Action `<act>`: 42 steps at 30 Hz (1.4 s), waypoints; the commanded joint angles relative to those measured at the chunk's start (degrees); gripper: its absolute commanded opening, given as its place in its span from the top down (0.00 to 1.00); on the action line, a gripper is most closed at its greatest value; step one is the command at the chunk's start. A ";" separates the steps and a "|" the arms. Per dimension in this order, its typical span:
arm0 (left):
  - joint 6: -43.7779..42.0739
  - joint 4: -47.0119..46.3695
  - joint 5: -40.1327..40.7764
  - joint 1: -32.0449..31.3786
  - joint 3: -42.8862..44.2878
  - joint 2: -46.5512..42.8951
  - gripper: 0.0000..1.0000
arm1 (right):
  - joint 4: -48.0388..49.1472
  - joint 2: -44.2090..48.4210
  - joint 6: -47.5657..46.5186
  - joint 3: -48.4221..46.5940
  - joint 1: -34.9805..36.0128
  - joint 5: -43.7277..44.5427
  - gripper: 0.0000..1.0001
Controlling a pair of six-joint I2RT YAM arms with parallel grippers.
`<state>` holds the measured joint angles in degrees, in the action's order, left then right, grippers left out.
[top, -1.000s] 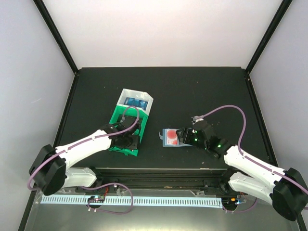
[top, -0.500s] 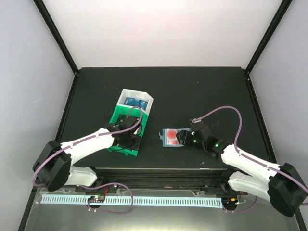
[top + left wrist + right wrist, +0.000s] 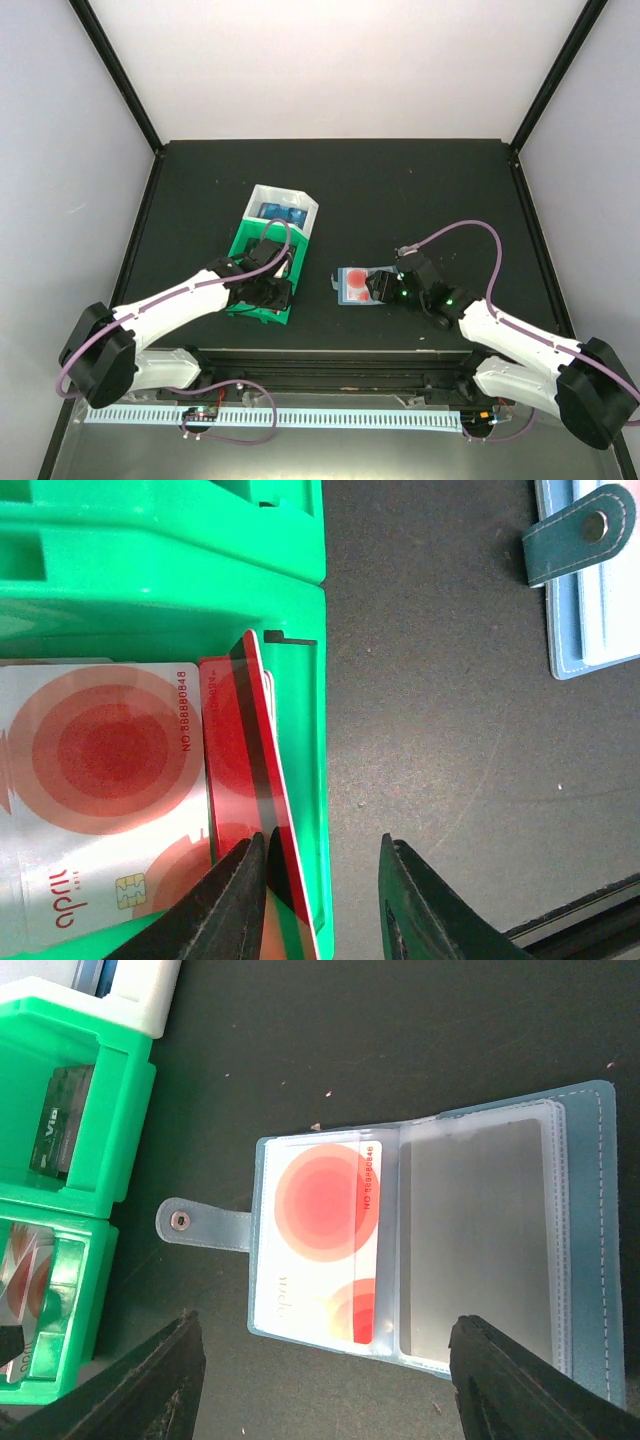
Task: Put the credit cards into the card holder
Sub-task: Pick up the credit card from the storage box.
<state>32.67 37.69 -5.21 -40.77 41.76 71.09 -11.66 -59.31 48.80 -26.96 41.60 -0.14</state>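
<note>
Pickup of the tilted credit card from the green bin.
Thin, light, stiff and slick, it leans on the bin wall beside a flat card; likely best pinched across its faces at the raised edge. Left gripper straddles it, jaws narrow with a gap showing, no pinch visible. Right gripper hangs wide open over the spread card holder, one sleeved card inside.

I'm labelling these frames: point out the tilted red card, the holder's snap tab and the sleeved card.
tilted red card point(image 3: 228, 780): left wrist view, red face.
snap tab point(image 3: 205, 1228): right wrist view, strap middle.
sleeved card point(image 3: 320, 1202): right wrist view, large red circle.
</note>
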 commanded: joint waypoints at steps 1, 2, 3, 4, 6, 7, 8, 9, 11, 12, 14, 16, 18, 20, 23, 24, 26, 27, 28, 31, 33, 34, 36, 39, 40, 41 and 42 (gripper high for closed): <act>-0.96 0.57 0.48 0.24 -0.19 -1.03 0.68 | 1.59 -0.11 0.74 0.06 0.22 0.32 0.31; -1.01 0.57 0.72 0.19 -0.27 -0.95 0.69 | 1.56 -0.06 0.76 0.07 0.15 0.31 0.31; -1.00 0.61 1.06 0.25 -0.35 -0.74 0.70 | 1.61 -0.02 0.75 0.07 0.22 0.32 0.31; -0.98 0.90 1.63 0.22 -0.37 -0.55 0.70 | 1.56 0.10 0.75 0.07 0.23 0.32 0.31; -1.00 1.23 2.31 0.20 -0.38 -0.17 0.73 | 1.54 0.07 0.71 0.12 0.22 0.32 0.31; -0.94 1.36 2.53 0.17 -0.37 -0.31 0.74 | 1.46 0.07 0.72 0.11 0.22 0.32 0.31; -0.86 1.41 2.54 0.20 -0.42 -0.54 0.76 | 1.39 0.07 0.77 0.15 0.23 0.32 0.31; -0.80 1.54 2.56 0.22 -0.38 -0.86 0.77 | 1.43 0.07 0.73 0.15 0.17 0.32 0.31; -0.68 1.64 2.51 0.18 -0.36 -1.47 0.80 | 1.37 0.07 0.77 0.09 0.18 0.32 0.31; -0.71 1.77 2.56 0.20 -0.39 -1.81 0.80 | 1.40 0.07 0.71 0.07 0.23 0.32 0.31; -0.76 2.26 2.72 0.20 -0.33 -2.17 0.82 | 1.45 0.07 0.83 0.07 0.20 0.27 0.31; -0.76 2.85 3.19 0.22 -0.14 -2.54 0.85 | 1.58 0.11 0.82 0.07 0.18 0.19 0.31; -0.70 3.68 4.37 0.24 0.05 -2.97 0.87 | 1.56 0.07 0.86 -0.06 0.22 0.10 0.31; -0.47 4.95 6.06 0.21 0.40 -3.59 0.95 | 1.56 0.07 0.86 -0.15 0.21 0.10 0.31; 0.28 7.56 9.28 0.23 1.19 -4.53 0.98 | 1.57 0.07 0.70 -0.43 0.22 0.13 0.31; 0.38 8.05 10.05 0.21 1.28 -5.00 0.98 | 1.43 0.00 0.63 -0.58 0.22 0.10 0.31; 0.51 8.71 11.27 0.24 1.35 -6.17 0.99 | 1.37 -0.08 0.49 -0.99 0.22 0.05 0.31; 0.63 8.99 11.80 0.20 1.39 -6.87 0.99 | 1.13 -0.10 0.46 -1.11 0.23 0.13 0.32; 0.71 9.30 12.58 0.21 1.46 -7.62 0.98 | 1.08 -0.17 0.32 -1.34 0.17 0.07 0.31; 0.80 10.01 13.81 0.26 1.81 -9.81 0.98 | 1.05 -0.28 -0.12 -2.04 0.17 -0.55 0.31; 0.67 10.18 14.28 0.26 2.07 -11.33 0.98 | 1.15 -0.12 -0.48 -2.50 0.20 -1.41 0.31; 0.58 10.23 14.34 0.30 2.24 -12.02 0.98 | 1.50 0.00 -0.60 -2.66 0.19 -2.03 0.31; 0.26 9.83 13.68 0.25 2.36 -13.47 0.98 | 2.31 0.70 -1.08 -2.96 0.22 -3.40 0.31; 0.18 8.80 12.58 0.25 2.54 -15.96 0.98 | 4.88 2.27 -1.66 -2.69 0.18 -6.54 0.29; 0.20 8.01 12.19 0.28 2.54 -16.92 0.98 | 5.54 2.92 -1.81 -2.66 0.18 -7.24 0.28; 0.47 7.42 11.90 0.33 2.58 -17.87 0.98 | 6.20 3.62 -2.14 -2.59 0.22 -8.10 0.28; 0.54 6.76 11.55 0.33 2.67 -18.74 0.98 | 7.17 4.23 -2.47 -2.45 0.23 -9.31 0.27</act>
<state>33.06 46.28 7.25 -40.60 41.91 55.44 -9.32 -57.80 48.03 -28.40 41.60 -4.91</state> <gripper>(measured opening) 0.020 0.721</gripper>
